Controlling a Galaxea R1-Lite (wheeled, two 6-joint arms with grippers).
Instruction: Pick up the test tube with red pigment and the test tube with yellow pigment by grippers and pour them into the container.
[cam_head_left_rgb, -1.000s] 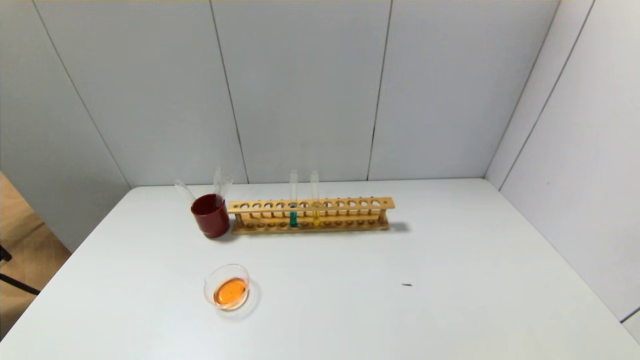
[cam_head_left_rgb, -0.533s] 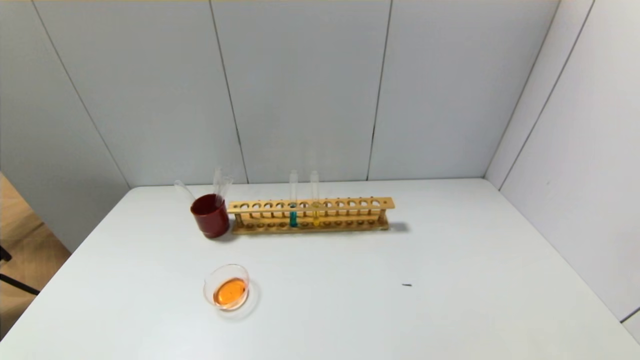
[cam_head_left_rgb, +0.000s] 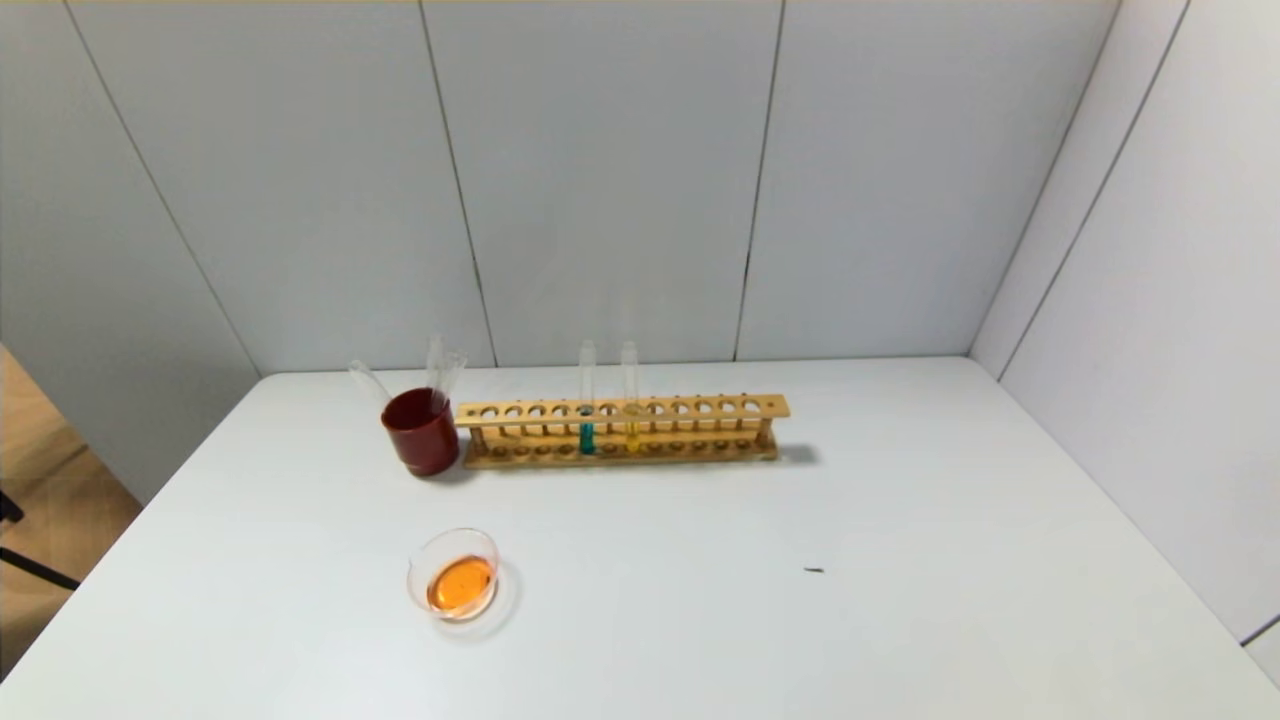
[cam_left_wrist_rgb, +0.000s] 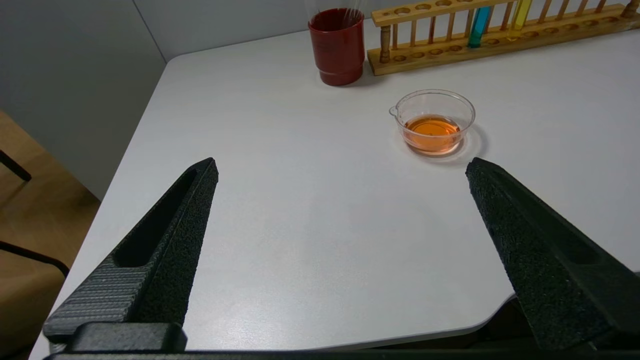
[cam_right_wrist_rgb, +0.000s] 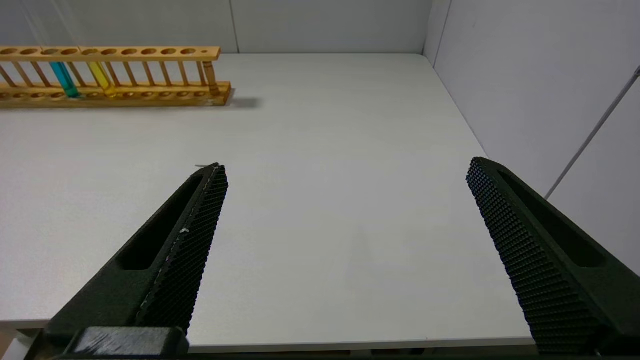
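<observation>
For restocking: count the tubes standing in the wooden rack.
2, side by side near the middle of the rack: a teal-liquid tube and a yellow-liquid tube on its right.

right pincer (cam_right_wrist_rgb: 345, 167) spread wide, empty | over table (cam_right_wrist_rgb: 325, 125) | rack (cam_right_wrist_rgb: 110, 75) far off

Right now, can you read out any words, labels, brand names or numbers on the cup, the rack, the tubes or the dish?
None: no readable text on the dark red cup, wooden rack, teal tube, yellow tube or glass dish.
</observation>
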